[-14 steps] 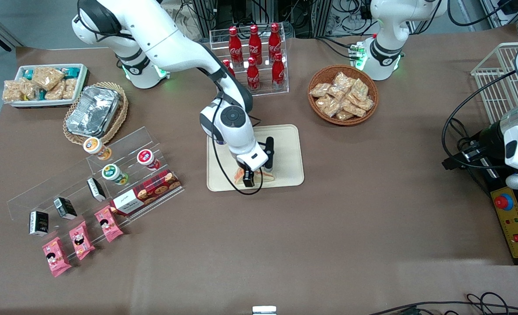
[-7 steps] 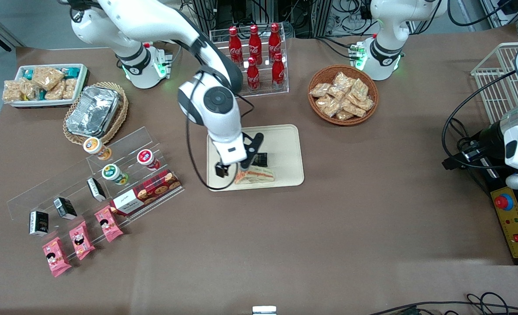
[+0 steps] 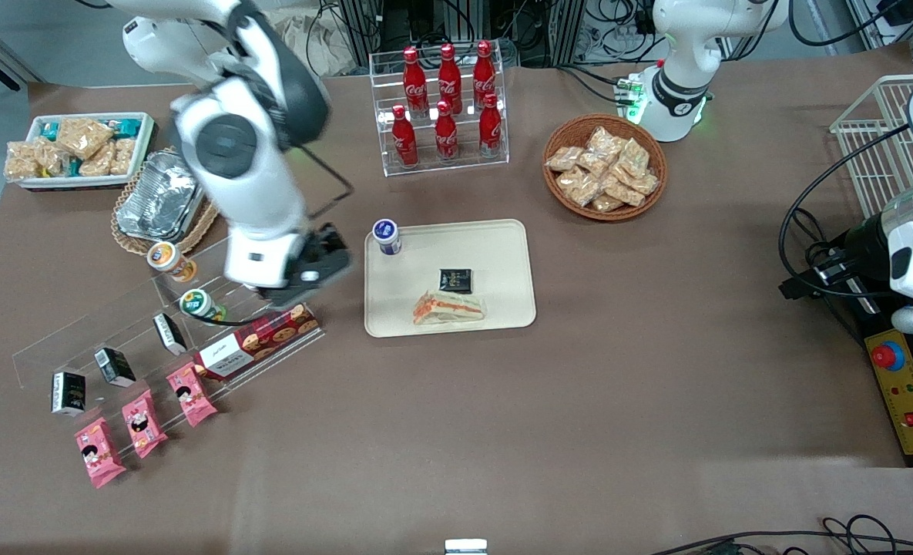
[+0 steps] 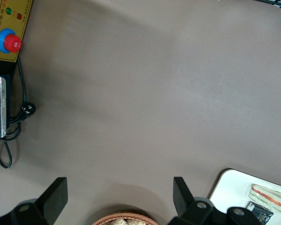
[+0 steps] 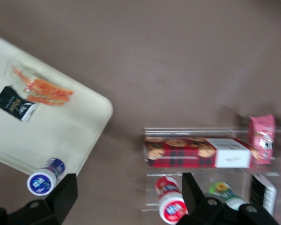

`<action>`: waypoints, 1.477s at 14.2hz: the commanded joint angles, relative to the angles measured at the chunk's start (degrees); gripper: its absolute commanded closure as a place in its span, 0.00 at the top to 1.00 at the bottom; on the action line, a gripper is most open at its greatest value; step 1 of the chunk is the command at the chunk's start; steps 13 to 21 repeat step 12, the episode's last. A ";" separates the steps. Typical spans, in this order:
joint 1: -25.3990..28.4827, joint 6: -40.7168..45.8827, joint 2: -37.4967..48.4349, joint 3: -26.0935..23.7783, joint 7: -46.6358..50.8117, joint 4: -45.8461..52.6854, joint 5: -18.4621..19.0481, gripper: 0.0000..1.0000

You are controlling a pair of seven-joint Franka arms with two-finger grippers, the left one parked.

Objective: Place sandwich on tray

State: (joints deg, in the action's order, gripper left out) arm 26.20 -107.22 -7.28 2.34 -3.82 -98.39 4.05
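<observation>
The sandwich (image 3: 448,308) lies flat on the tray (image 3: 502,262), close to the rim nearest the front camera, with its orange-red filling edge showing through the wrap. Nothing touches it. Just beside it on the tray, a little farther from the camera, sits a small black packet (image 3: 454,280), and a blue-lidded cup (image 3: 386,236) stands upright at the tray's corner toward the working arm's end of the desk (image 3: 579,401).

The hand (image 3: 313,270) is off the tray and well apart from the sandwich, hanging over the clear stepped rack (image 3: 194,308) with its two fingers spread and nothing between them. Under it in the rack are a red-lidded cup (image 5: 171,206) and a green-lidded cup (image 3: 194,303), with a red plaid biscuit box (image 3: 260,339) on the lower step. Pink packets (image 3: 140,424) lie along the rack's edge nearest the camera.

From the wrist camera the sandwich (image 5: 44,89) and the black packet (image 5: 15,104) are seen side by side on the tray (image 5: 61,140).
</observation>
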 commanded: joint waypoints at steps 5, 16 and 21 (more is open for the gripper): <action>-17.56 5.69 8.06 -1.19 1.71 -1.02 0.52 0.99; -27.43 8.43 10.62 -1.02 1.44 -1.11 -3.87 0.99; -27.43 8.43 10.62 -1.02 1.44 -1.11 -3.87 0.99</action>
